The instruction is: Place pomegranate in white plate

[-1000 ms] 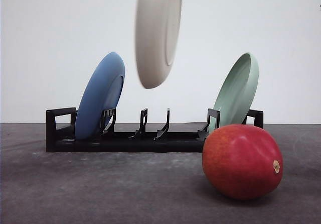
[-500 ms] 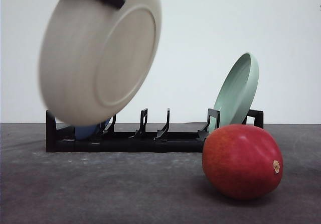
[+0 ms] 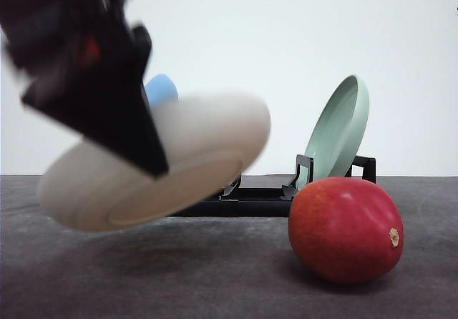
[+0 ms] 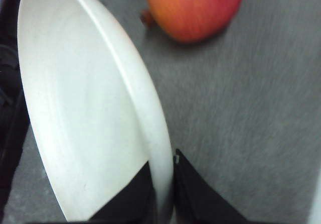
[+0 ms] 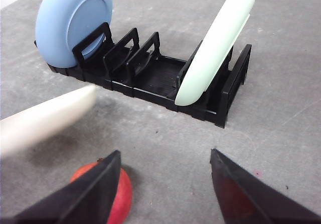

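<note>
The glossy red roundish pomegranate [image 3: 346,230] lies on the grey tabletop [image 3: 215,276] towards its right edge. The left gripper [image 4: 163,204] pinches the rim of the cream-white shallow round plate [image 3: 154,163], tilted just above the tabletop, in front of the black plastic dish rack [image 5: 150,76] holding a blue plate [image 5: 72,23] and a pale green plate [image 5: 215,45]. The right gripper [image 5: 165,189] hangs above the pomegranate, fingers spread wide.

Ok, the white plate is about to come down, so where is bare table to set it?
Bare grey table lies in front of the black rack, left of the pomegranate, under the white plate in the left tool. The rack with blue plate and green plate is crowded.
</note>
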